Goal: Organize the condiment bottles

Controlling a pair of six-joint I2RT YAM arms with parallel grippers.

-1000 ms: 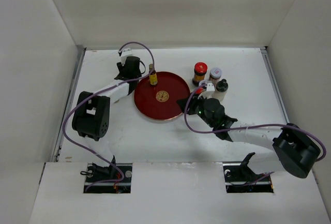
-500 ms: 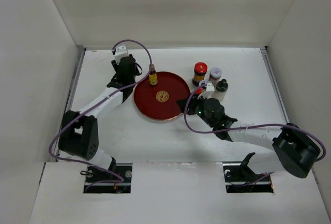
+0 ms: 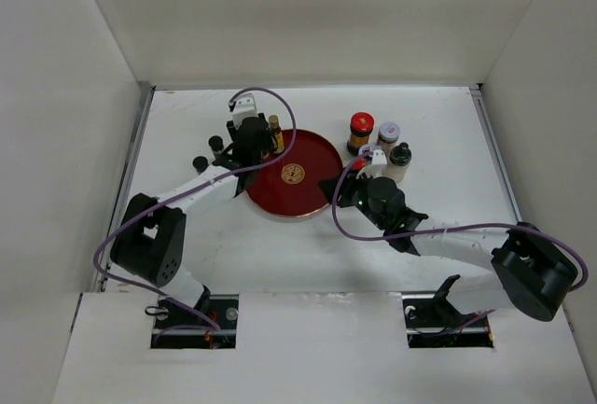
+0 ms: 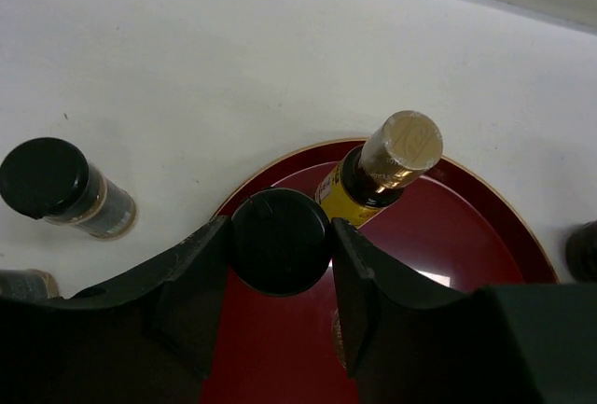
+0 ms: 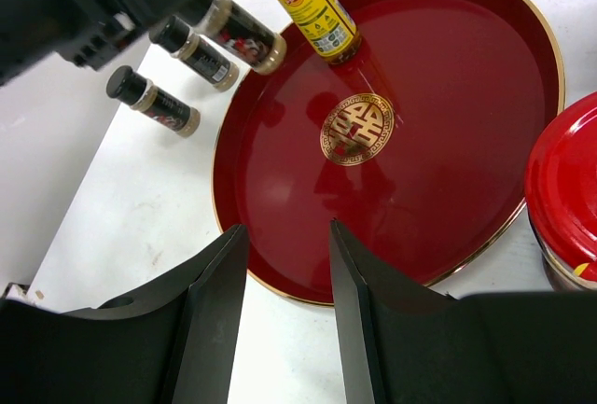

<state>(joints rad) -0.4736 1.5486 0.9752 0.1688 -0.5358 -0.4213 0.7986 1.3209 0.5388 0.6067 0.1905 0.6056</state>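
Left claw [image 4: 280, 245] clamped on dark-capped bottle [image 5: 244, 34] over tray [image 5: 448, 96] far-left rim, beside yellow-label bottle [image 4: 373, 175]. Right claw [image 5: 286, 236] apart, empty, by tray's right rim.

The tray [image 3: 304, 195] was seen bare over its centre and near half, open from above. Its far-left edge was blocked by an upright yellow bottle [image 3: 276, 134] and, just beside it, by the left gripper [image 3: 252, 143] clamped on a black-capped bottle [image 5: 244, 33] over the left rim. Left of the tray, room was taken by a dark-capped bottle [image 3: 216, 144] and a second dark-capped bottle [image 3: 200, 163]. The right rim was crowded by the open-jawed right gripper [image 5: 287, 231]; beyond the far-right rim a red-lidded jar [image 3: 361, 128], a white-lidded jar [image 3: 389, 133] and a pale bottle [image 3: 400, 156] were clustered
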